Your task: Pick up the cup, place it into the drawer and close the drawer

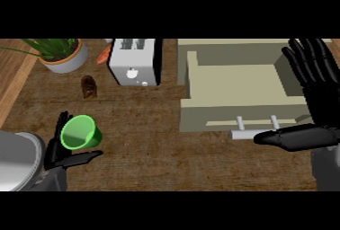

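A green cup [82,133] stands upright on the brown counter at the lower left, its mouth facing up toward me. My left hand [63,155] sits right at it, fingers behind its left side and thumb below it, relaxed and touching it without closing round it. The beige drawer [235,81] stands pulled out at the right, its inside bare, with a pale bar handle [247,133] on its front. My right hand [312,96] is open over the drawer's right wall, fingers straight up, thumb pointing left at the handle's end.
A white toaster [135,63] stands at the back centre. A potted green plant [62,55] is at the back left, an orange item [104,55] beside the toaster, and a small brown object [88,86] in front of them. The counter's wooden edge [13,76] runs along the left.
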`<state>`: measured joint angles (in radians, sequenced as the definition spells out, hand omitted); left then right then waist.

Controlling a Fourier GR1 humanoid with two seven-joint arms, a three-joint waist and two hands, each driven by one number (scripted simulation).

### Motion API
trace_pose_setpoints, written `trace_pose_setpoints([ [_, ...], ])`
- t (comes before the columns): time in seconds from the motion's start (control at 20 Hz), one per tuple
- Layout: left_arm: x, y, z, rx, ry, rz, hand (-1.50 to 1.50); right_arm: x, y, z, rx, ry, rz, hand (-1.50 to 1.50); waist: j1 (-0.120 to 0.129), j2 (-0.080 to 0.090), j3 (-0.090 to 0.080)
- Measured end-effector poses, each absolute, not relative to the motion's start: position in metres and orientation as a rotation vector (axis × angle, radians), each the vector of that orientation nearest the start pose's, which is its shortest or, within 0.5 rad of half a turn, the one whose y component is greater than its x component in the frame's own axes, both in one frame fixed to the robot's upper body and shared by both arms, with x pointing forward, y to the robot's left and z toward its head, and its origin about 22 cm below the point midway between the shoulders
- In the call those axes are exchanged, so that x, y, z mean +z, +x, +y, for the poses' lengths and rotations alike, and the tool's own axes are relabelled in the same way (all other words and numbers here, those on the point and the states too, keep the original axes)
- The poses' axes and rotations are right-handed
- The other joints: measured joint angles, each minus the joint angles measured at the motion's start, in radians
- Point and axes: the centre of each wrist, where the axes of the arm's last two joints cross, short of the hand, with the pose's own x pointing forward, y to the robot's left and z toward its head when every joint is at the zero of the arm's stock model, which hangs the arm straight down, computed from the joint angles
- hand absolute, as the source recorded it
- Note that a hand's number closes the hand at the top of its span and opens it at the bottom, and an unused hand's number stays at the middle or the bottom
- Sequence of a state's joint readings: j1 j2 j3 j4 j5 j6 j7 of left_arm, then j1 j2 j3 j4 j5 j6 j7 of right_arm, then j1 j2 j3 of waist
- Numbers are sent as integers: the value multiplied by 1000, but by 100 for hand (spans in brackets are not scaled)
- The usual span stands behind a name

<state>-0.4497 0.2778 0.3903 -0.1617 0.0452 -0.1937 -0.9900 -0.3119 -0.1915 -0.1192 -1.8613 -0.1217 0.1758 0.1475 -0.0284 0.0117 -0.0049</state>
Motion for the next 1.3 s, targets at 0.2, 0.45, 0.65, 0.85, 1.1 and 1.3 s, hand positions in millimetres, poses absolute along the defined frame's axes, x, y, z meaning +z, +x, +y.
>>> trace_pose_setpoints([
  [0.2,-143,254,340,224,36,-1661,150,157,278,-257,282,71,-1998,-150,-1,0,0],
  [0.45,-140,261,335,197,85,-1752,150,157,277,-257,290,66,-2000,-150,-3,2,0],
  [0.65,-136,268,331,175,224,-1817,150,153,273,-260,289,65,-2001,-150,-5,1,0],
  [0.85,-134,279,314,185,264,-1862,150,151,275,-264,276,65,-1995,-150,-2,0,1],
  [1.1,-129,295,288,232,191,-1922,150,155,274,-264,276,56,-1994,-150,3,-3,1],
  [1.3,-113,316,275,195,71,-1978,150,152,273,-269,270,50,-1989,-150,9,-6,3],
])
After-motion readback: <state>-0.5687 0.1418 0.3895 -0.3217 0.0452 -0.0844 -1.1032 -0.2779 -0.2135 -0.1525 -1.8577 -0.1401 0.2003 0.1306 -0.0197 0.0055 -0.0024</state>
